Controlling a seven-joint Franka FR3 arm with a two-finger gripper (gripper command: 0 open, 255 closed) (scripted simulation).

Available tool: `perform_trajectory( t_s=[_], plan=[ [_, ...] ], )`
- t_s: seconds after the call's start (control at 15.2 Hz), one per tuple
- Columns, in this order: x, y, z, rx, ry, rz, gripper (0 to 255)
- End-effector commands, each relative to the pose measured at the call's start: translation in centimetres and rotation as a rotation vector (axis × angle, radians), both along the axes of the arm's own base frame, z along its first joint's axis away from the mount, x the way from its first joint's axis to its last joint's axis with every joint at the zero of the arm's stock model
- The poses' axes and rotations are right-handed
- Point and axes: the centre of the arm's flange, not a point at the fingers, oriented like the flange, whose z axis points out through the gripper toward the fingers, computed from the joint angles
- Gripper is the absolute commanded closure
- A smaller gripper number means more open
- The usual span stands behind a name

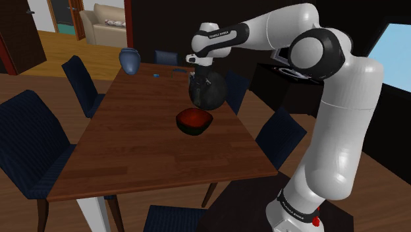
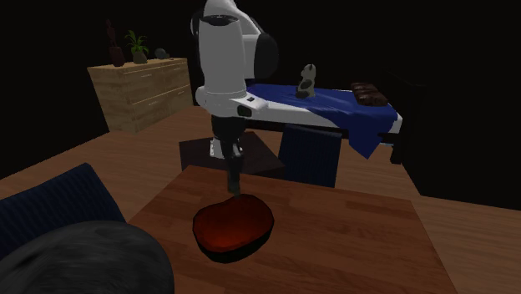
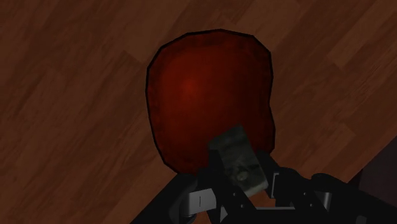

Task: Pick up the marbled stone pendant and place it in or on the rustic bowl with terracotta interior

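The bowl (image 3: 210, 89) has a dark rim and a red-brown inside, and it stands on the wooden table (image 1: 132, 151). My gripper (image 3: 245, 177) is shut on the pendant (image 3: 238, 159), a small flat greenish-grey mottled stone clasped between the two fingers. The stone hangs above the bowl's edge nearest the hand. In the shoulder view the gripper (image 1: 200, 104) points down just above the bowl (image 1: 194, 122). The second exterior view shows the gripper (image 2: 234, 190) close over the far rim of the bowl (image 2: 234, 225).
A blue vase (image 1: 130, 60) stands at the table's far end, with a small blue item (image 1: 156, 75) beside it. Navy chairs (image 1: 29, 142) ring the table. A dark rounded thing (image 2: 83, 259) looms at the second exterior view's lower left.
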Motion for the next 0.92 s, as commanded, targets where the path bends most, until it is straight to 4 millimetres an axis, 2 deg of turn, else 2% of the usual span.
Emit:
perform_trajectory(
  t_s=[0.0, 0.86],
  plan=[
    [0.4, -0.7, -0.8, 0.000, 0.000, 0.002, 255],
    [0.4, -0.7, -7.7, 0.000, 0.000, 0.002, 255]
  ],
)
